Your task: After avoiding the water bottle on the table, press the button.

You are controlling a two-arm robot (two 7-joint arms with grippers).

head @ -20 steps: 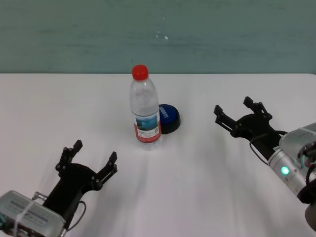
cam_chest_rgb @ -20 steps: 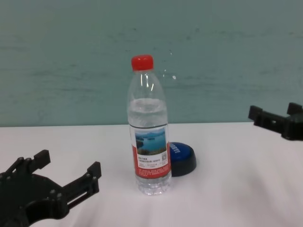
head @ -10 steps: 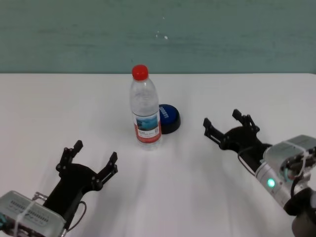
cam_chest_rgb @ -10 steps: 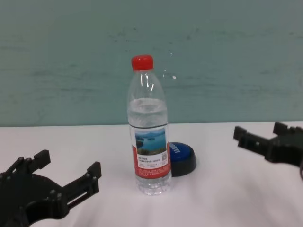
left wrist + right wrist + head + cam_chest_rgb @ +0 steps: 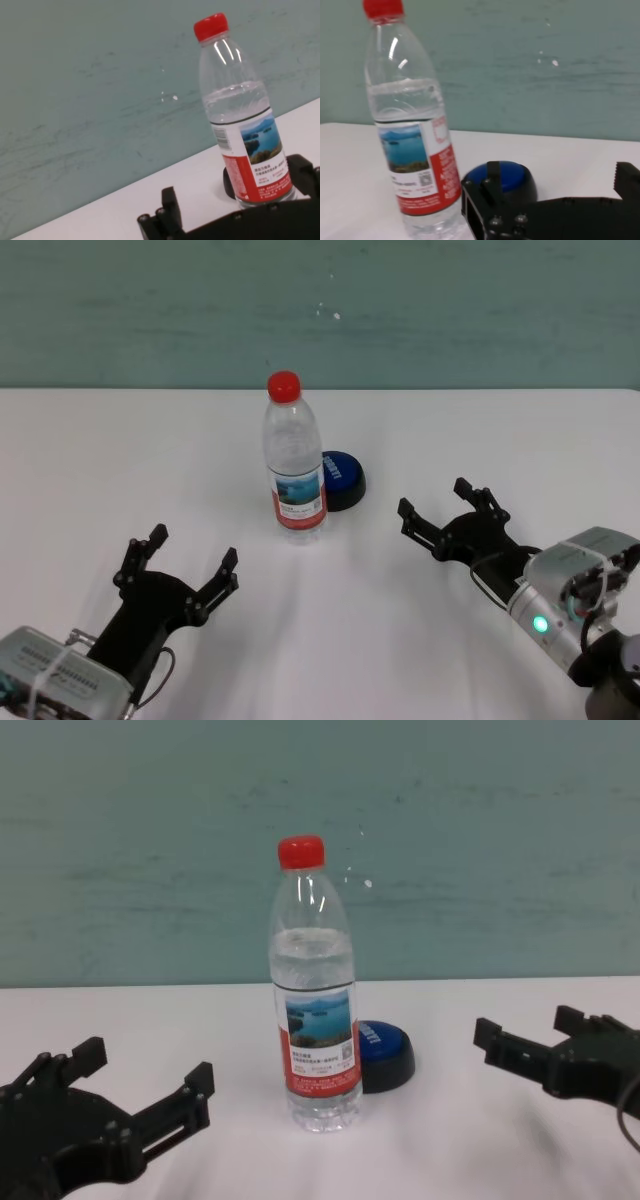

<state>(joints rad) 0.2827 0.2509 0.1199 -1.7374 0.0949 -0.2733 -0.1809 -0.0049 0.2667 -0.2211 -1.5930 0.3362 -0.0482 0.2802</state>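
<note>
The water bottle (image 5: pixel 294 465), clear with a red cap and a lake label, stands upright on the white table (image 5: pixel 450 430). Just behind it to the right lies the blue dome button (image 5: pixel 341 478) on its black base, partly hidden by the bottle (image 5: pixel 314 1015) in the chest view. My right gripper (image 5: pixel 436 510) is open, low over the table to the right of the button and apart from it. In the right wrist view the button (image 5: pixel 502 177) shows beyond a black finger, the bottle (image 5: pixel 412 135) beside it. My left gripper (image 5: pixel 182 560) rests open at the front left.
A teal wall (image 5: pixel 320 310) runs behind the table's far edge. White tabletop (image 5: pixel 450 1140) lies between my right gripper (image 5: pixel 527 1032) and the button (image 5: pixel 385 1055). My left gripper (image 5: pixel 145 1072) sits near the table's front edge, short of the bottle (image 5: pixel 240 115).
My right gripper has moved left and toward me, lower over the table, closer to the button. The left arm, the bottle and the button have not moved.
</note>
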